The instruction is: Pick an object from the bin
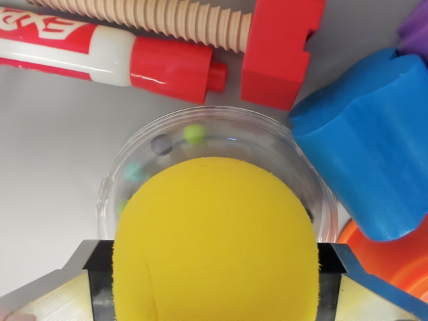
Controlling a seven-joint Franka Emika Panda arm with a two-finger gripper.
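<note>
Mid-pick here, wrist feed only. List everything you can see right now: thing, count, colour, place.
Foam ball: 1, yellow, bottom centre, between the end effector's fingers.
Clear dome: 1, transparent with small coloured beads inside, centre, behind the ball.
Marker: 1, white body, red cap, top left.
Threaded bolt: 1, tan shaft, red square head, top.
Foam block: 1, blue, right.
Orange object: 1, lower right, partly hidden.
Purple object: 1, top right corner, mostly cropped.
Bin floor: grey.
End effector: 1, fingers shut on the ball.
</note>
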